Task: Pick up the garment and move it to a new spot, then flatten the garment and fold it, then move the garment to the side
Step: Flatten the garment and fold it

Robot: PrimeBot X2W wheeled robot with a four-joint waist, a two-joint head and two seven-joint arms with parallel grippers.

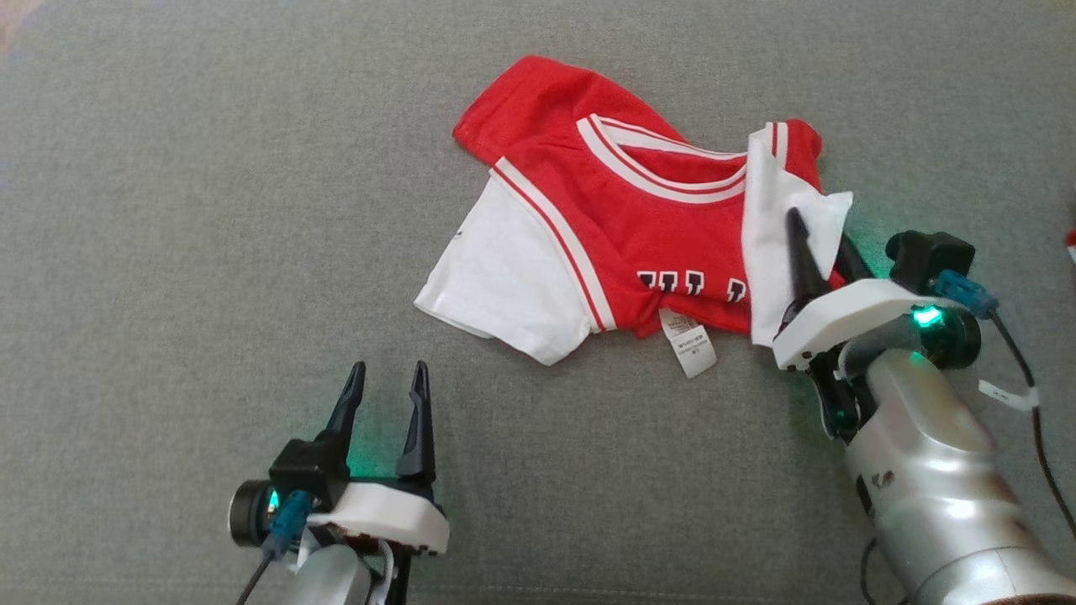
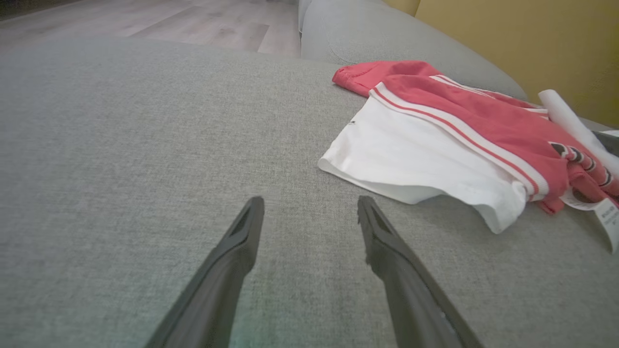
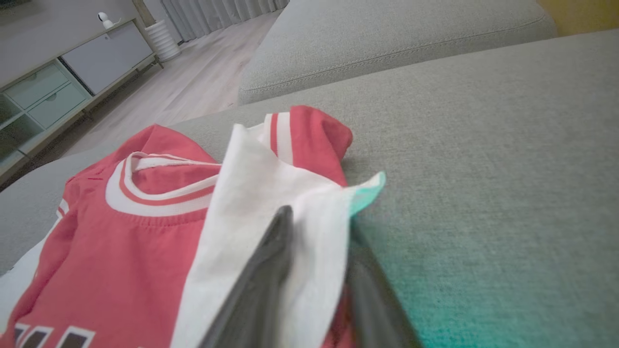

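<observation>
- A red-and-white sports shirt (image 1: 639, 227) lies rumpled on a grey sofa cushion (image 1: 168, 210), right of its middle in the head view. In the right wrist view it stops short of the cushion's far edge, where the next cushion (image 3: 396, 48) begins.
- The shirt is front up with its striped collar (image 1: 664, 172) showing. One white sleeve (image 1: 504, 269) is spread toward the robot's left; the other (image 1: 773, 244) is folded over the body. The care label (image 1: 691, 343) pokes out at the near hem.
- The right gripper (image 1: 820, 235) has its two dark fingers astride that folded white sleeve, one finger on top of the cloth, the other at its outer edge. Cloth sits between the jaws, but whether they have pinched it cannot be told.
- The left gripper (image 1: 388, 370) rests low over bare cushion near the robot, its jaws spread wide, holding nothing, well apart from the shirt.
- Judged step: the first one, taking hold of the shirt in order to lift it to a new spot.
- The next move calls for a firm pinch on the sleeve before any lift. A one-point hold on thin cloth may slip or drag the shirt into a tighter bunch.
</observation>
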